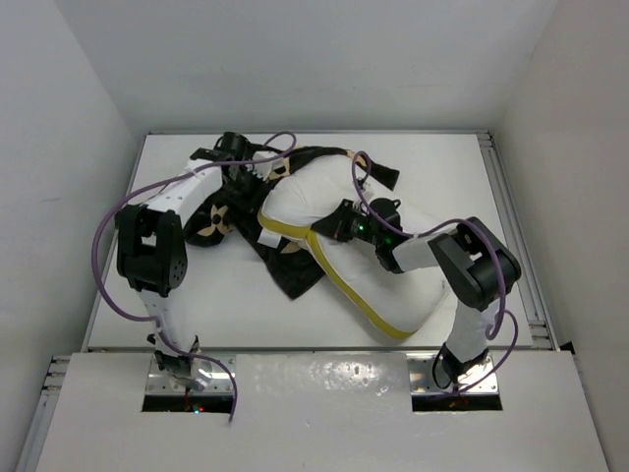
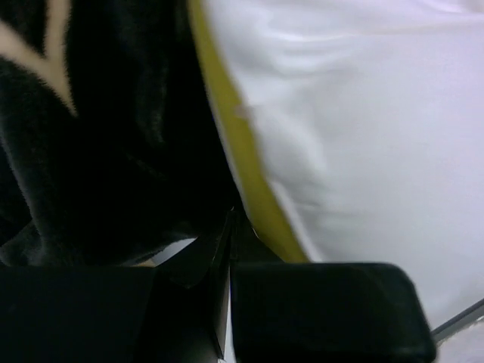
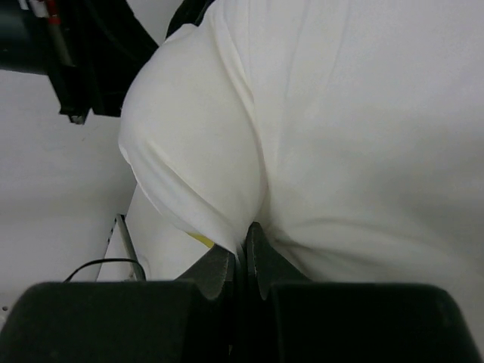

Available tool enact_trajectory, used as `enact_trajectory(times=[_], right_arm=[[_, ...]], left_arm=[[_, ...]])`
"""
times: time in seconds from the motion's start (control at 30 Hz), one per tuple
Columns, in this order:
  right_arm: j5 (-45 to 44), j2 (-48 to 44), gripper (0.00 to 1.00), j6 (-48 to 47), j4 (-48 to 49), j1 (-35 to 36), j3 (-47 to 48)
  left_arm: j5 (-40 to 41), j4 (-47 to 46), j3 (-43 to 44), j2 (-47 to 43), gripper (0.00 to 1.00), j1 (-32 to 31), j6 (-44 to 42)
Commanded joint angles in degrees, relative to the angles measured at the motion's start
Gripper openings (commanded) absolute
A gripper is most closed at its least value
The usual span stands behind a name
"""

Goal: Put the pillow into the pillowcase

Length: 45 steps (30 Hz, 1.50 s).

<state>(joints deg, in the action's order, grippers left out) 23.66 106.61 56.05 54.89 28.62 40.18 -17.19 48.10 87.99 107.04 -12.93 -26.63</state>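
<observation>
**On the desk [image 1: 442, 167], both claws closed at the pillow**

The pillow [image 1: 393, 290] lies plump at the centre, with the pillowcase [image 1: 285, 265] bunched against its left side. The right claw [image 3: 243, 234] pinches a fold of the pillow's white cover. The left claw [image 2: 229, 223] is closed beside the yellow piping; I cannot tell whether it holds any fabric.

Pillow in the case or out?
Mostly out: pillow lies largely bare in the top view, pillowcase bunched along its left side. Any corner inside: cannot tell.
</observation>
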Motion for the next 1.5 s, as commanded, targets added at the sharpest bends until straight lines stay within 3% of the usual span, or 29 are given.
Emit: enact_trajectory(times=[0.0,0.07,0.17,0.27,0.37,0.57,0.63,0.73,0.83,0.87,0.97,1.1,1.2,1.3,1.47], right_arm=[[-1.77,-5.7,0.0,-1.2,1.98,-0.49,-0.19],[-2.21,-6.67,0.0,-1.82,-1.08,-1.02,0.15],[-2.04,-7.38,0.0,-4.8,-8.1,-1.29,2.96],[-1.51,-7.55,0.0,-7.45,-11.38,-1.29,5.25],[-1.78,-7.21,0.0,-5.96,-9.38,-1.64,5.25],[-1.07,-6.76,0.0,-5.52,-10.95,-1.9,7.72],[-1.25,-7.2,0.0,-5.69,-11.12,-1.99,7.89],[-1.25,-7.64,0.0,-6.65,-12.61,-1.99,8.51],[-1.42,-8.17,0.0,-6.92,-12.88,-2.17,8.68],[-1.34,-8.17,0.0,-7.18,-13.06,-2.43,8.68],[-1.25,-7.91,0.0,-7.8,-14.11,-2.43,9.03],[-1.16,-7.91,0.0,-7.54,-13.94,-2.34,8.77],[-1.07,-8.26,0.0,-7.45,-14.11,-2.34,8.86],[-1.16,-8.78,0.0,-8.06,-14.55,-2.34,8.86],[-1.25,-9.22,0.0,-8.06,-14.55,-2.17,8.16]], left_arm=[[-5.47,-5.9,1.4,-0.6,0.0,2.29,6.13],[-12.55,-8.09,1.75,-2.27,0.0,2.99,9.73],[-21.29,-11.95,-0.34,-5.34,0.18,4.75,15.53],[-17.38,-21.0,-8.83,-9.12,0.43,5.46,23.34],[-7.79,-24.89,-14.49,-8.88,0.43,5.02,28.89],[-3.2,-27.0,-17.4,-6.67,0.37,2.82,28.74],[-3.29,-28.31,-18.02,-5.97,0.3,2.65,28.66],[-1.71,-27.36,-17.15,-4.4,0.04,2.82,29.26],[-5.12,-26.47,-16.71,-5.17,0.0,4.05,29.27],[-6.7,-26.39,-16.62,-5.61,0.02,5.1,29.27],[-8.74,-24.55,-14.69,-6.15,0.25,5.81,28.22],[-3.47,-24.63,-15.65,-4.14,0.36,4.85,26.99],[-1.02,-22.09,-13.99,-1.23,0.54,-0.14,21.22],[1.72,-20.94,-14.24,1.32,0.61,-3.24,19.16],[1.71,-22.34,-14.69,4.57,0.66,-3.24,20.13]])
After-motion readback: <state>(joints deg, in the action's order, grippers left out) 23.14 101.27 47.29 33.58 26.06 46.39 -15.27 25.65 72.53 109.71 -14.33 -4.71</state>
